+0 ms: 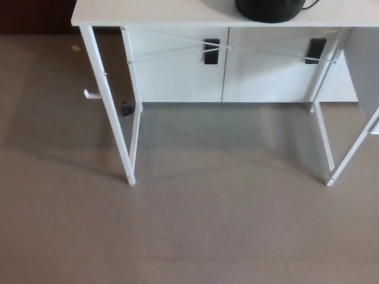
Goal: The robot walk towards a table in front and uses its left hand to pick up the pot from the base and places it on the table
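pot: black pot [269, 9] sits on the counter [148, 12], right of centre at the top edge of view. Only its lower part shows.
base: can't separate it from the pot here; it reads as one dark mass.
robot hand: left robot hand and right robot hand are both out of frame, so I cannot tell if either is released, clenched or grasping anything.
stage: my read is that this is the approach. Bare floor [189, 225] lies between robot and counter, and the grasp hasn't started.
risk 1: overshooting the walk would put the knees into the left leg [109, 106], the right leg [349, 154] or the counter edge. The frame looks light, so a knock could jolt the pot.
risk 2: heading. The pot is right of centre, so stopping centred means a cross-body reach with the left and likely a weak hold.
risk 3: correcting to the right brings the body near the grey panel [364, 65] at that end, so clearance is tight.
risk 4: there is a dark loop [312, 5] beside the pot, cord or handle, can't tell which. If it's a cord, lifting could snag it or drag the base.
risk 5: with the pot/base seam unseen, the grip may land too low and lift both.
risk 6: the pot is already at the frame edge, so moving closer without tilting the head up could lose it from view.
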You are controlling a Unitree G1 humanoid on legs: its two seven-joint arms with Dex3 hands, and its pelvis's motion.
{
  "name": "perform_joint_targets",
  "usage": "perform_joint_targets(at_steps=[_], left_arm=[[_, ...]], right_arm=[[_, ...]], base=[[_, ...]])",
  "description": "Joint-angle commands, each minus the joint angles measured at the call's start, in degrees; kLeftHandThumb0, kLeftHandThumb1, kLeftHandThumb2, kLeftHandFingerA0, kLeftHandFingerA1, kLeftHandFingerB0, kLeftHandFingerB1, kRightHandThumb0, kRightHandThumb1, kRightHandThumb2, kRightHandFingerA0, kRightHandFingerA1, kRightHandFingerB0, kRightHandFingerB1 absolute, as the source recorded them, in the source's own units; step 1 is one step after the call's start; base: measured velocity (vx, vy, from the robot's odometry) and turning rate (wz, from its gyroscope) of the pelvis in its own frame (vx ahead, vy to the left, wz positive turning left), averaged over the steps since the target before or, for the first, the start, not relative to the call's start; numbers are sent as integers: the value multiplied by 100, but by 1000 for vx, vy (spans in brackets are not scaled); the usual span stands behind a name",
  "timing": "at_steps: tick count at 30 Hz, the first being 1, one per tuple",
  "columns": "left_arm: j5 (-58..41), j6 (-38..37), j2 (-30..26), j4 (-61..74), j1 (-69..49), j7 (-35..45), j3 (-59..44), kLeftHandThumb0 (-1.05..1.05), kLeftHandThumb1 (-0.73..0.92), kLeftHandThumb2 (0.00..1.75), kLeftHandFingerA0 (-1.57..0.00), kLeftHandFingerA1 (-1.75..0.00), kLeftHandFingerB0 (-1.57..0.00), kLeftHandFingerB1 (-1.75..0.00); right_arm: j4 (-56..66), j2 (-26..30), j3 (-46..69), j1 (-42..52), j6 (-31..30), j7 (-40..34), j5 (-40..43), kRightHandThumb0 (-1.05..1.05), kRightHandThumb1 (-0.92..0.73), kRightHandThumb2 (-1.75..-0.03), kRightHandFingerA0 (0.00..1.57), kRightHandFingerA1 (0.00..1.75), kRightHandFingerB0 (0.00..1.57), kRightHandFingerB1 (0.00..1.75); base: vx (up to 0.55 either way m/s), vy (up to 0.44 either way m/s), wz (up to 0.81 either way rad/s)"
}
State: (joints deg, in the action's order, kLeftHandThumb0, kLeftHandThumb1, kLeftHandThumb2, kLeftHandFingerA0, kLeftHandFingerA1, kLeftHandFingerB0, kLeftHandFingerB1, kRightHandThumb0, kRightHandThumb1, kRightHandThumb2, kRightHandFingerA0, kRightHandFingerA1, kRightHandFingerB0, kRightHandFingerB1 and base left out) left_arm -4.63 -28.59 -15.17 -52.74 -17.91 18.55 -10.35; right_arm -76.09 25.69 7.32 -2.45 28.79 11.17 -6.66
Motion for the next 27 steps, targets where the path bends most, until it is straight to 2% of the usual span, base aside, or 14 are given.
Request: perform_joint_targets(at_steps=[1,7,11,27], left_arm=[[53,-59,-60,36,-3,-135,-6,-38,42,65,-52,-47,-39,-42],[-62,6,2,50,-27,-99,-62,-36,42,63,-44,-44,-36,-41],[97,-60,-12,62,-165,-272,8,-41,42,65,-34,-43,-31,-42],[255,-192,-40,5,-307,-526,114,-46,41,66,-34,-44,-29,-42]], right_arm=[[-17,51,9,-9,-38,-17,-2,-27,18,-65,100,88,86,81],[-27,77,-37,4,-99,9,-42,-26,19,-65,98,87,86,81],[-67,101,-56,0,-406,170,-27,-25,21,-64,101,88,91,83],[-60,116,-154,37,-480,132,-81,-26,21,-64,101,88,91,83]], base=[[245,255,65],[195,239,-10],[177,58,6],[188,-39,-3]])
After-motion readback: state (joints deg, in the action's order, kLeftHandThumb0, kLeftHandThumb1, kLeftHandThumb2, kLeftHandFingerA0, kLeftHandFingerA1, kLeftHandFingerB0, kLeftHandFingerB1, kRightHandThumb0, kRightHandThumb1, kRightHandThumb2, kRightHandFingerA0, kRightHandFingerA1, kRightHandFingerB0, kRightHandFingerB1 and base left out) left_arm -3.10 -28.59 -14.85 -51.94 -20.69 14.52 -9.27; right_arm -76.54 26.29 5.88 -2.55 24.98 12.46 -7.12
